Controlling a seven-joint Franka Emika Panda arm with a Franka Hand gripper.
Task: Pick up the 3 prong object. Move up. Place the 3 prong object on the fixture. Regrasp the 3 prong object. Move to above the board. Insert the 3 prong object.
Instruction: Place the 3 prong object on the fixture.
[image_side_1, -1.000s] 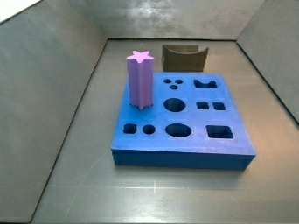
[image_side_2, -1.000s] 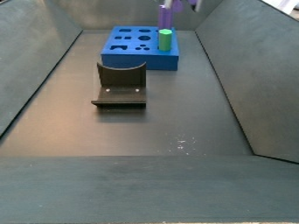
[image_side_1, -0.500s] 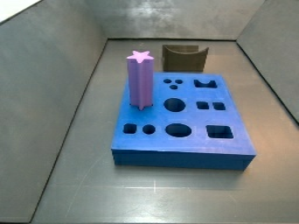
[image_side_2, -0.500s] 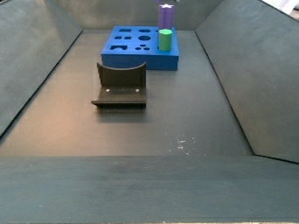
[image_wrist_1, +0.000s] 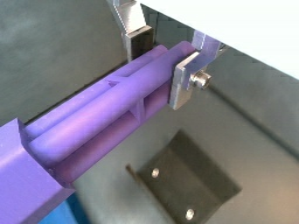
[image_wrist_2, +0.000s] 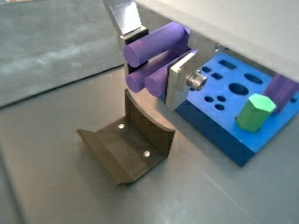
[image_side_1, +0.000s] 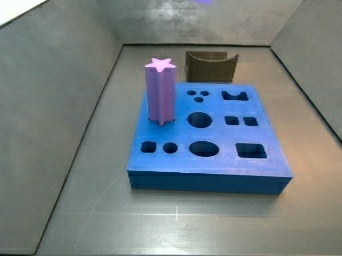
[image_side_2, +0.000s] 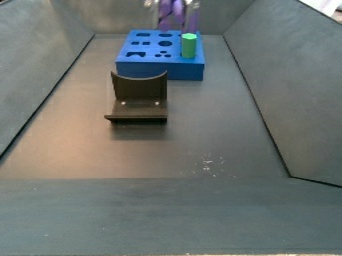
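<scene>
In both wrist views my gripper (image_wrist_1: 162, 63) (image_wrist_2: 156, 66) is shut on the 3 prong object (image_wrist_1: 100, 118) (image_wrist_2: 149, 54), a purple peg lying crosswise between the silver fingers. It hangs in the air above the fixture (image_wrist_2: 128, 144) (image_wrist_1: 181, 179), a dark notched bracket on the floor. The blue board (image_wrist_2: 228, 109) (image_side_1: 211, 140) (image_side_2: 158, 55) with cut-out holes lies just beyond the fixture (image_side_2: 138, 95) (image_side_1: 211, 66). In a side view the gripper (image_side_2: 171, 10) and peg show at the top edge, high over the board's far end. In the opposing side view only a purple tip (image_side_1: 203, 2) shows.
A tall purple star-topped post (image_side_1: 160, 92) (image_wrist_2: 284, 87) and a short green peg (image_side_2: 190, 45) (image_wrist_2: 260, 112) stand in the board. Grey sloping walls (image_side_1: 74, 110) (image_side_2: 267, 90) close in the floor on both sides.
The gripper, only just in one side view half a second ago, has come further into view at the top edge, carrying the purple peg over the board's far end.
</scene>
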